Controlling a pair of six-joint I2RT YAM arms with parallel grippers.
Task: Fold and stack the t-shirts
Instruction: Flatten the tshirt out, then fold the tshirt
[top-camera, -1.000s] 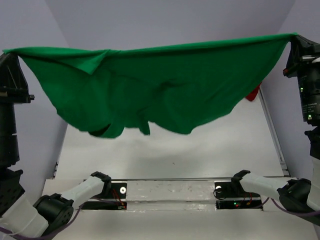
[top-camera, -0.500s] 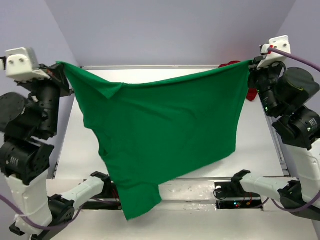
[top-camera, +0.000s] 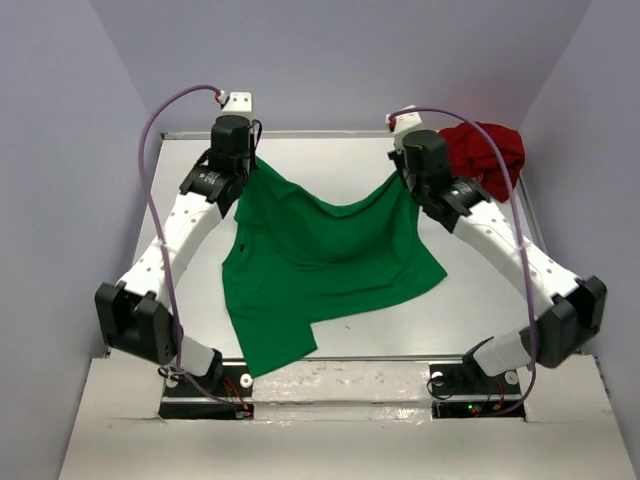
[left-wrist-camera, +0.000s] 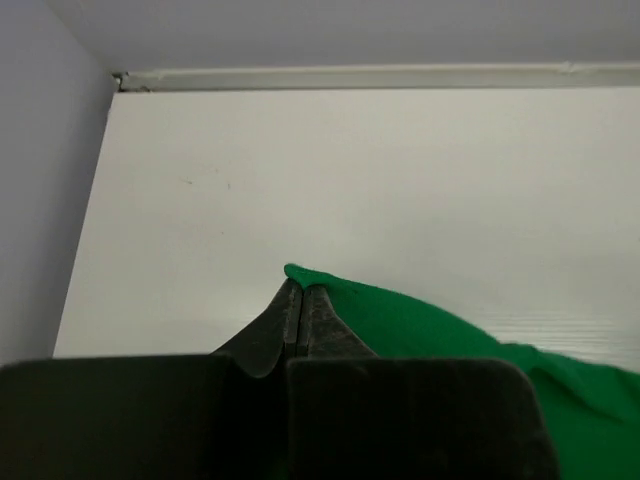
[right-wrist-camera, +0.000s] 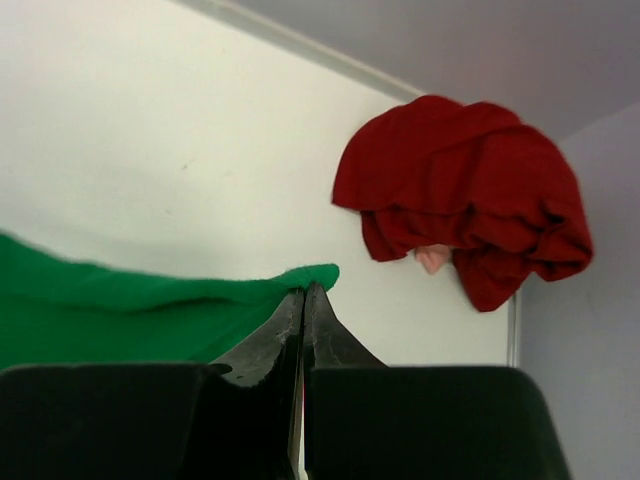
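Observation:
The bright green t-shirt (top-camera: 320, 260) is spread over the middle of the white table, its far edge lifted at two corners. My left gripper (top-camera: 256, 170) is shut on the far left corner of the green t-shirt (left-wrist-camera: 400, 310), which pokes out past the tips of the left gripper (left-wrist-camera: 301, 287). My right gripper (top-camera: 400, 175) is shut on the far right corner of the green t-shirt (right-wrist-camera: 120, 300), pinched at the tips of the right gripper (right-wrist-camera: 304, 290). The dark red t-shirt (top-camera: 485, 155) lies bunched in the far right corner; in the right wrist view the red t-shirt (right-wrist-camera: 460, 190) is beyond my fingers.
The table (top-camera: 480, 290) is walled by grey panels on the left, right and back. A raised rail (top-camera: 320, 133) runs along its far edge. Both arm bases (top-camera: 200, 385) sit at the near edge.
Both arms have swung from high near the camera down and forward to the far part of the table. The green t-shirt, hanging stretched in the air before, now lies mostly on the table.

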